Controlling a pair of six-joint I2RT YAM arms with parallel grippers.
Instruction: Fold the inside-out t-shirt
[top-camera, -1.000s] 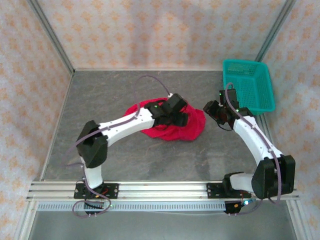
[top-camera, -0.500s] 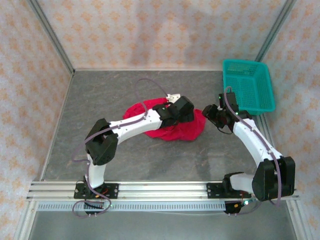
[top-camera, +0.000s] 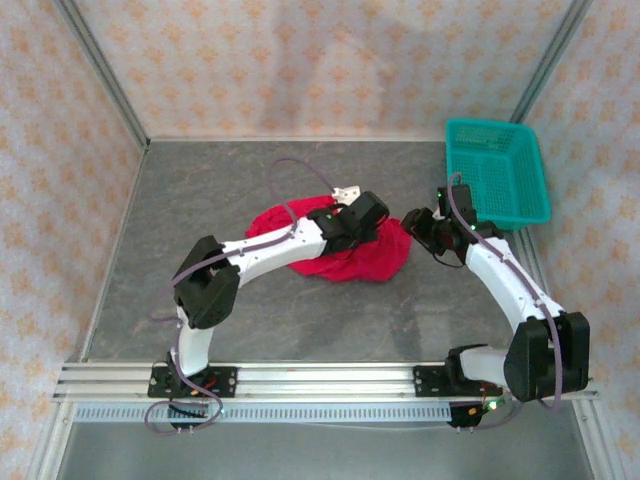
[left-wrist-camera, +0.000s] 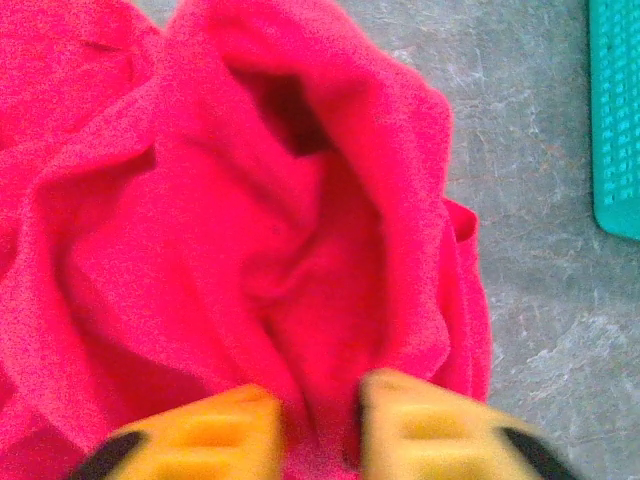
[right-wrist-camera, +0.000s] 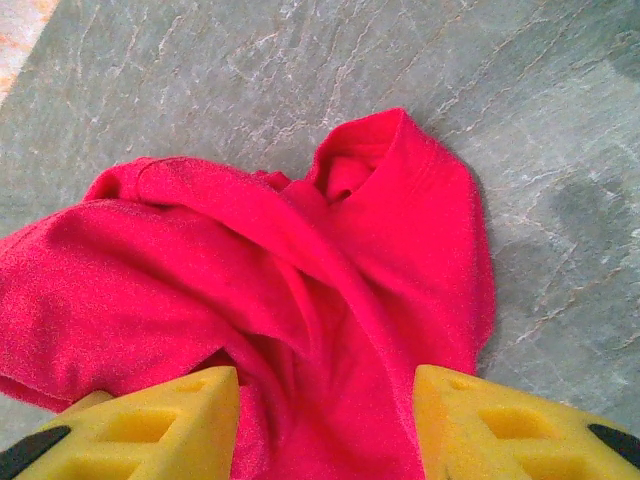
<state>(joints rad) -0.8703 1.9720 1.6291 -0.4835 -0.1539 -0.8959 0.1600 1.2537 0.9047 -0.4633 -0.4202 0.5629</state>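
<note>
t-shirt: matt red cloth, soft, faint nap. table: matt grey, stone-veined (looks smooth). basket at 1 o'clock: teal plastic, perforated, slight sheen. right gripper fingers: smooth yellow plastic, moulded pockets. rail at 6 o'clock: bare ribbed metal. walls: matt printed sheet.

The inside-out t-shirt lies crumpled on the grey table, with one rounded fold raised at its far side. The right gripper has its yellow fingers apart, and red cloth fills the gap between them.
</note>
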